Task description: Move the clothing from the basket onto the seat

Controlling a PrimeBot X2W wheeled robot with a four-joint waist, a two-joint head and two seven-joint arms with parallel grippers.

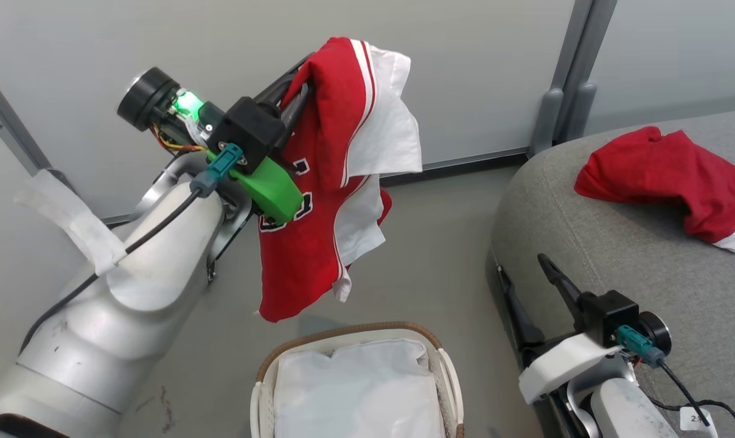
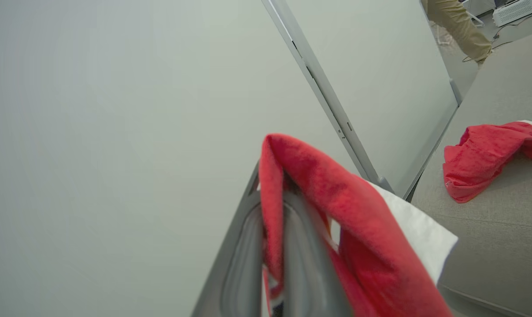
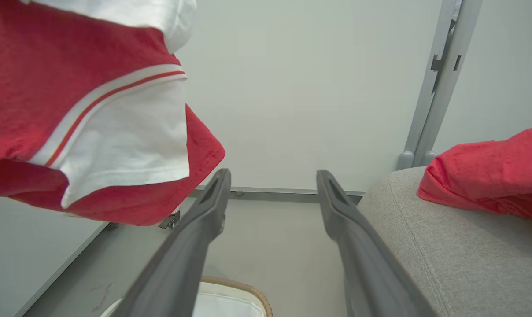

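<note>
High above the basket (image 1: 355, 329), the left gripper (image 1: 301, 78) pinches a red jersey (image 1: 319, 201) by one fold; it could slip and miss the seat (image 1: 635, 261) at right. The right gripper (image 1: 521, 267) has its jaws spread, empty.

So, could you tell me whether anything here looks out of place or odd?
Nothing looks spilled or damaged. The oddest thing is a strip of pale tape sticking out loosely from the left forearm. The red jersey hangs lopsided from the shut left fingers, clear of the basket, and another jersey lies crumpled on the seat.
</note>
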